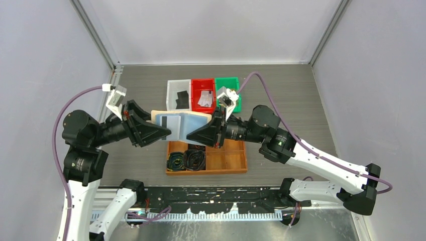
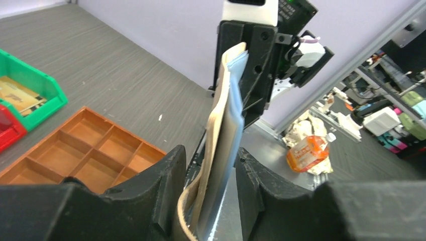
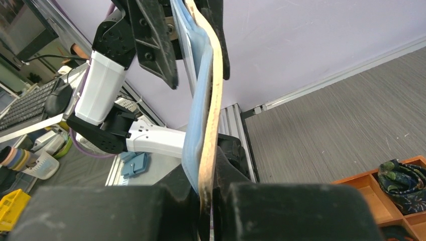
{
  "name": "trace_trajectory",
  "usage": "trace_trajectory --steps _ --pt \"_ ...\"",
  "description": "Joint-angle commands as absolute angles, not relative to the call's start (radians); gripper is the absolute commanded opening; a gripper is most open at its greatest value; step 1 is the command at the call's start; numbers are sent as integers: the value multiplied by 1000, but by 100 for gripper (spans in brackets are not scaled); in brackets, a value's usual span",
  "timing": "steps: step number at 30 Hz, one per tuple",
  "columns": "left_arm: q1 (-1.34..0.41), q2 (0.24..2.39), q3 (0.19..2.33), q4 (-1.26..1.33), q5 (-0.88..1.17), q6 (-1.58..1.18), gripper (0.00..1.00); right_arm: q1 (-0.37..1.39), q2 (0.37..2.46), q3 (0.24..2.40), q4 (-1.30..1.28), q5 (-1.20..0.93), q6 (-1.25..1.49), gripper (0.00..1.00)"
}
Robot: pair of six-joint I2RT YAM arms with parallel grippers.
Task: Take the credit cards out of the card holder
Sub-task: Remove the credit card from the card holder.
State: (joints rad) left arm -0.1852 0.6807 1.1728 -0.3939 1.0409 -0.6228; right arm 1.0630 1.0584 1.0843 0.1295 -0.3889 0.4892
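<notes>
The tan card holder (image 1: 182,122) hangs in the air above the wooden tray, its pale blue inner pockets facing up, with a small dark strip on the left pocket. My right gripper (image 1: 191,136) is shut on its right edge, clamped on the tan cover and blue lining (image 3: 206,150). My left gripper (image 1: 167,133) straddles its left edge (image 2: 221,145), jaws apart with a gap beside the blue side. A black card (image 1: 182,100) lies in the white bin, a pale card (image 1: 205,99) in the red bin, and a gold card (image 2: 15,95) in the green bin.
The white bin (image 1: 172,93), red bin (image 1: 196,85) and green bin (image 1: 228,83) stand in a row behind the holder. The wooden divided tray (image 1: 226,159) lies below it, with dark coiled belts (image 1: 188,159) in its left cells. Grey walls stand on both sides.
</notes>
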Motion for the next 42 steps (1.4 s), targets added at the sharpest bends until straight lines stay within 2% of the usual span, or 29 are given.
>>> trace_trajectory --steps 1,3,7,9,11,12,14,16,17,21,24,29,34,42 --pt "-184 685 1162 -264 1113 -709 43 1064 1023 1086 196 -387 500 1" --pt "-184 678 1156 -266 1116 -701 42 1064 1024 1087 198 -385 503 1" --pt "-184 668 1152 -280 1114 -680 33 1064 1030 1089 203 -399 514 1" --pt "-184 665 1152 -293 1112 -670 26 1064 1032 1089 210 -408 522 1" --pt "-185 667 1155 -305 1111 -665 17 1063 1031 1084 220 -410 529 5" --pt "-186 670 1158 -312 1113 -660 12 1064 1030 1081 225 -409 533 12" --pt "-185 671 1163 -345 1098 -619 7 1064 1027 1071 222 -381 538 37" --pt "-184 678 1188 -469 1045 -516 5 1059 1013 1073 184 -280 537 58" --pt "-185 685 1208 -543 1003 -452 3 1053 1006 1078 163 -238 531 62" --pt "-184 730 1239 -759 868 -243 0 982 963 1121 58 -63 550 69" --pt "-185 760 1244 -845 750 -162 0 888 933 1150 6 -60 634 70" --pt "-184 783 1253 -880 716 -167 0 848 985 1159 67 -303 759 64" --pt "-184 785 1258 -836 838 -261 1 852 1153 1113 302 -576 969 55" --pt "-183 797 1231 -699 1051 -469 3 867 1213 1011 494 -668 1060 51"
